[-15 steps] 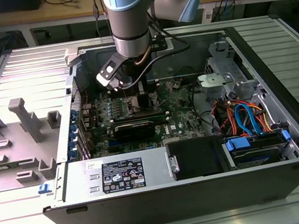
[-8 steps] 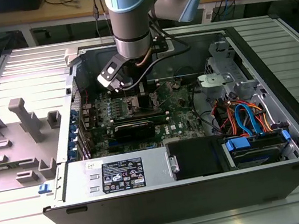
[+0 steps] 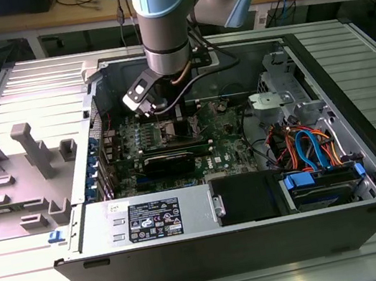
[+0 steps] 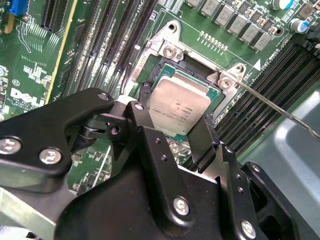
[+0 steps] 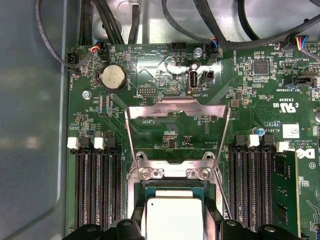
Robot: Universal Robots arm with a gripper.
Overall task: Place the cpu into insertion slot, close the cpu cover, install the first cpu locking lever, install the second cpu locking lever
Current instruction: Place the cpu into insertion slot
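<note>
Two black fingers [image 4: 145,125] of the gripper [image 4: 176,117] are pinching the cpu [image 4: 181,100] by opposite edges, the chip sitting between them directly over the insertion slot [image 4: 197,75]; beyond, in the first wrist view, the cpu cover [image 5: 175,103] is standing open, green board [image 5: 150,70] showing through its window

Bright, even light; glare whitens the cpu [image 5: 172,217].

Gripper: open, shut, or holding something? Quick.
Gripper: closed on the cpu, which sits at the insertion slot; the cpu cover is open.
</note>
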